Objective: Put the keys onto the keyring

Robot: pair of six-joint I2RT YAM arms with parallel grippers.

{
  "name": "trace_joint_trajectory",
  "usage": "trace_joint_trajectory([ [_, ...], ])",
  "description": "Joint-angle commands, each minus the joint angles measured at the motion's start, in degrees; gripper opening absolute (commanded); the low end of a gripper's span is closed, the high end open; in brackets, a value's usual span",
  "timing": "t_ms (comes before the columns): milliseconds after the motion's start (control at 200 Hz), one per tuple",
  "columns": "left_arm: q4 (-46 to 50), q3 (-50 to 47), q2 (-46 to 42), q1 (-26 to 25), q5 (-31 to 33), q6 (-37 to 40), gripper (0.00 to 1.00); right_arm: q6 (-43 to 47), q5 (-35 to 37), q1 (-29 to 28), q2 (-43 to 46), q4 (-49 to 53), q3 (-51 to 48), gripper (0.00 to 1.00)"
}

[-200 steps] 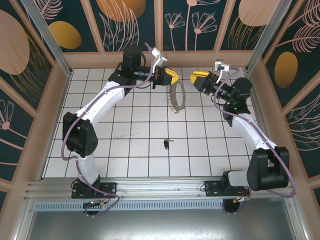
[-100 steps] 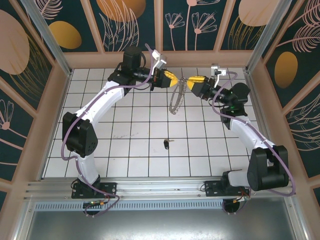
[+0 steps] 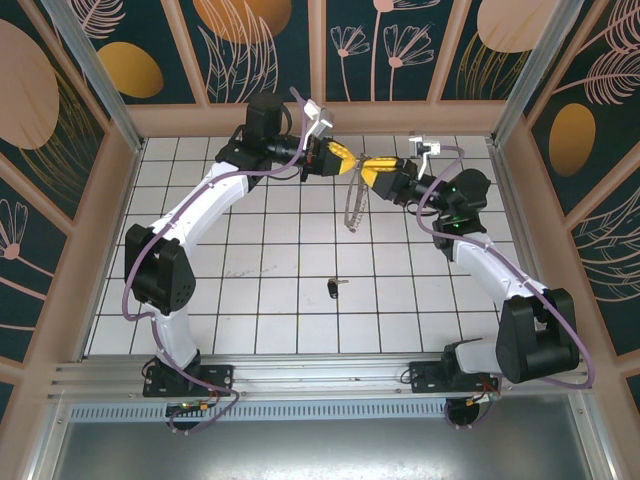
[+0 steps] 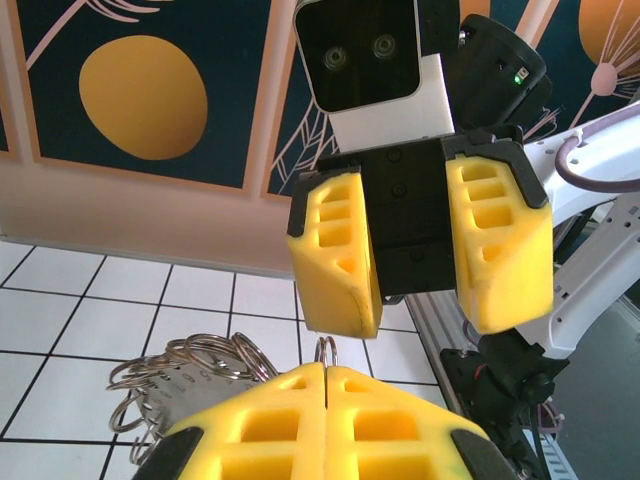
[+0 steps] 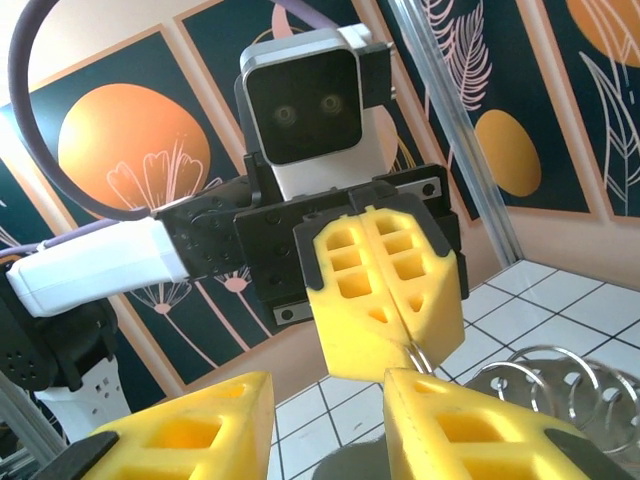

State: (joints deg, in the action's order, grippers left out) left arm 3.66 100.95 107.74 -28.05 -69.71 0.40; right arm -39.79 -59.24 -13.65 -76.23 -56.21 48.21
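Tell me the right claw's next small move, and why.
Probably ease the right claw in and close it on the keyring. The left claw is shut on the ring's top, the right one stands open facing it, and the key lies on the tiles.

We hold both arms reaching forward and bent inward, elbows out to the sides, wrists turned so that the two grippers meet tip to tip near the middle; the left gripper [image 3: 341, 158] has its yellow pads pressed flat together, pinching the keyring [image 4: 205, 360] at their tips. Our right gripper [image 3: 374, 171] faces it just beside those tips, jaws parted, a clear gap showing between its yellow fingers [image 4: 335, 250].
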Motion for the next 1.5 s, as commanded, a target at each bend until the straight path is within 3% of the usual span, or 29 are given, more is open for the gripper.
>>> trace_joint_trajectory([
  [0, -2.08, 0.72, -3.07, 0.37, -2.18, 0.03, 0.00, 0.08, -0.48, -0.59, -0.12, -2.57, -0.57, 0.34],
  [1011, -2.86, -0.66, -3.95, 0.39, -3.37, -0.36, 0.00, -1.17, 0.02, -0.11, -5.77, -5.95, 3.02, 0.35],
  [1496, -3.58, -1.14, -3.77, 0.37, -3.57, -0.76, 0.00, 1.77, 0.62, -0.07, -1.30, -2.22, 1.80, 0.36],
])
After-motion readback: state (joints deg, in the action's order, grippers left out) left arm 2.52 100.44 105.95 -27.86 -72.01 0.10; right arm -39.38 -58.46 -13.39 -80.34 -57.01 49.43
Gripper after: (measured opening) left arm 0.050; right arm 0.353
